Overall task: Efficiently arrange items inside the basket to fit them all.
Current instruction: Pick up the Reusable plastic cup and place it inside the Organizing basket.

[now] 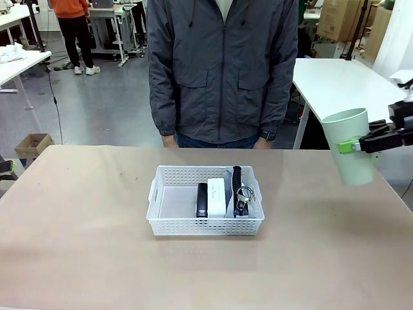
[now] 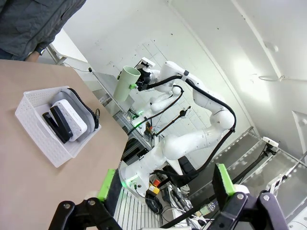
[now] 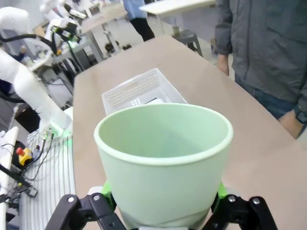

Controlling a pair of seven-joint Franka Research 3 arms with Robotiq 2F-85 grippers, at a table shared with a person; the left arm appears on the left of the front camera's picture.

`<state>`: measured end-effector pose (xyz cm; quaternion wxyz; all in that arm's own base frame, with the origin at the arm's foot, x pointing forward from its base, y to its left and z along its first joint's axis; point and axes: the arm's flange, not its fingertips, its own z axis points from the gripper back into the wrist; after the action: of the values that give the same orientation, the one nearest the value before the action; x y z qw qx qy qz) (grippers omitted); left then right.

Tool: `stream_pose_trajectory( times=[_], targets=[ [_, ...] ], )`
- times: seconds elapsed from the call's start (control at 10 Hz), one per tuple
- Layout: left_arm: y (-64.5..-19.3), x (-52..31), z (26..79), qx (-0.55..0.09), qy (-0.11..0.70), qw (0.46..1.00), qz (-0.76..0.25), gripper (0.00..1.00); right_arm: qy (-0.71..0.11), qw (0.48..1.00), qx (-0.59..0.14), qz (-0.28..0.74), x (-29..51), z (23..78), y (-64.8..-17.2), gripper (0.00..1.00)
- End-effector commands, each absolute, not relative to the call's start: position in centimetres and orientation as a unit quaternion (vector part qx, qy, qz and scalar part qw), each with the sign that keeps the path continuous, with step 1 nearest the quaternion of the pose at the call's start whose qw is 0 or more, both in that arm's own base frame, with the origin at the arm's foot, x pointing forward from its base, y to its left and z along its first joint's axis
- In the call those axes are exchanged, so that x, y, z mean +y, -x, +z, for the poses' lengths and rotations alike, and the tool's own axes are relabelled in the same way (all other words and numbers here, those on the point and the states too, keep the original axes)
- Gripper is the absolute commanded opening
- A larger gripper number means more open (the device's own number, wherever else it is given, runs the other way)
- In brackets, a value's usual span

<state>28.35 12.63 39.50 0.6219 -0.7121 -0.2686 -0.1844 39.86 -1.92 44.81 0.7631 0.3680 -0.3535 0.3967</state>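
Front view: the right gripper grips the pale green cup in the air, off beyond the basket, which holds the stapler, white box and pouch. Left wrist view: the left gripper stands wide apart, empty, basket far ahead. Right wrist view: cup clamped between both pads.
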Motion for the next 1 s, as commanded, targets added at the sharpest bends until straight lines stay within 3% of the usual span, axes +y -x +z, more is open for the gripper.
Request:
stream_pose_trajectory(
  times=[0.0,0.3,0.5,0.9],
  targets=[
    [-27.4,11.3,39.8,-0.271,0.715,0.620,-0.173,1.00,-0.265,0.834,-0.301,0.379,3.3,49.7,-38.1,0.87],
    [-27.4,11.3,39.8,-0.271,0.715,0.620,-0.173,1.00,-0.196,0.838,-0.278,0.427,12.1,54.2,-34.6,0.87],
    [-27.4,11.3,39.8,-0.271,0.715,0.620,-0.173,1.00,-0.189,0.858,-0.206,0.430,19.7,55.6,-32.8,0.87],
    [-27.4,11.3,39.8,-0.271,0.715,0.620,-0.173,1.00,-0.132,0.957,-0.059,0.252,32.9,53.8,-31.3,0.87]
  ],
)
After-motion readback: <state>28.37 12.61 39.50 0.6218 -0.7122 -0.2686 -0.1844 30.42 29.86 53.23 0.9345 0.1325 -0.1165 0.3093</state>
